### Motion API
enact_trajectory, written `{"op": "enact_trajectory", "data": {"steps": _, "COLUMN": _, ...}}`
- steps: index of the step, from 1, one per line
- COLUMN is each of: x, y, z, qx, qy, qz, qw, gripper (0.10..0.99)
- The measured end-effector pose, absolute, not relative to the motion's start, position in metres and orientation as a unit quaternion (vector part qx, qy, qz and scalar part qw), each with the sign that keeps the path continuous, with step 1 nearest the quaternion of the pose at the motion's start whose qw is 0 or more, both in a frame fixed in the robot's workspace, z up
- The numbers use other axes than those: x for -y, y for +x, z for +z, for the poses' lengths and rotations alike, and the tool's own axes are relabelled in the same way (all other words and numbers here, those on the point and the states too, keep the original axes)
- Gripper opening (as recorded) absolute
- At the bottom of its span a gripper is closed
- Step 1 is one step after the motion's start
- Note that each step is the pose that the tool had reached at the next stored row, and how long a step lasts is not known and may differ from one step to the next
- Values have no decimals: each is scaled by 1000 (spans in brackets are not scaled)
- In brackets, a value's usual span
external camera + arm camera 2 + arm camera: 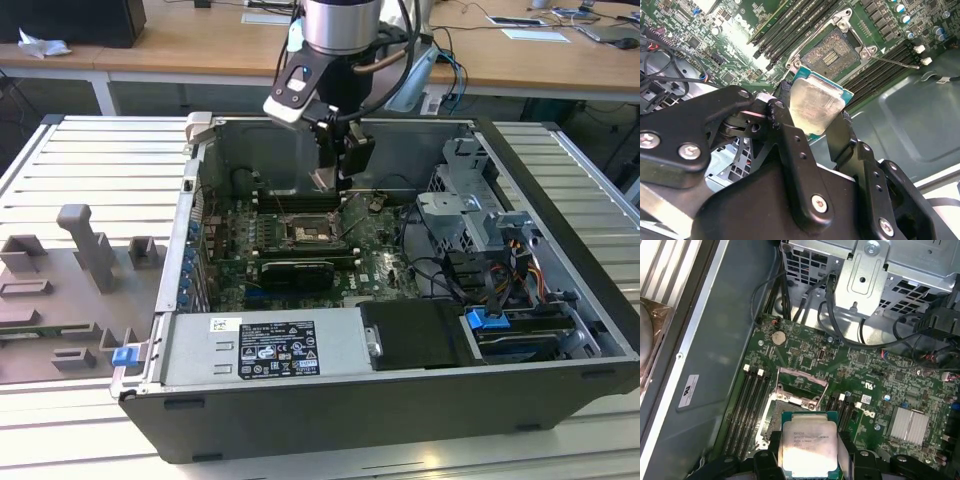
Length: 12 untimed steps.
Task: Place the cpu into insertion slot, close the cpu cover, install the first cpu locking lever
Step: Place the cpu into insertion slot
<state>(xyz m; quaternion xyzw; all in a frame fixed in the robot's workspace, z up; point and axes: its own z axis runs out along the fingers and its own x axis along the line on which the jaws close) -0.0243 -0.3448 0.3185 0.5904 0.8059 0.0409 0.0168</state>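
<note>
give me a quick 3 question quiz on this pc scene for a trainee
1. True or false: the gripper is shut on the cpu.
2. Over the slot, the cover is: A) shut flat, B) swung up open, C) latched down by a lever.
3. Is the cpu seated in the slot yet?

Key: 1 true. 2 B. 3 no; it is held between the fingers, clear of the board.
</note>
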Motion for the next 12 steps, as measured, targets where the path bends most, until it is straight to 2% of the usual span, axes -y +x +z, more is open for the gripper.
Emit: {"op": "enact_trajectory", "data": {"steps": 12, "x": 345, "y": -24, "z": 313, "qx": -806, "qy": 591, "qz": 41, "qw": 17, "gripper": 525}}
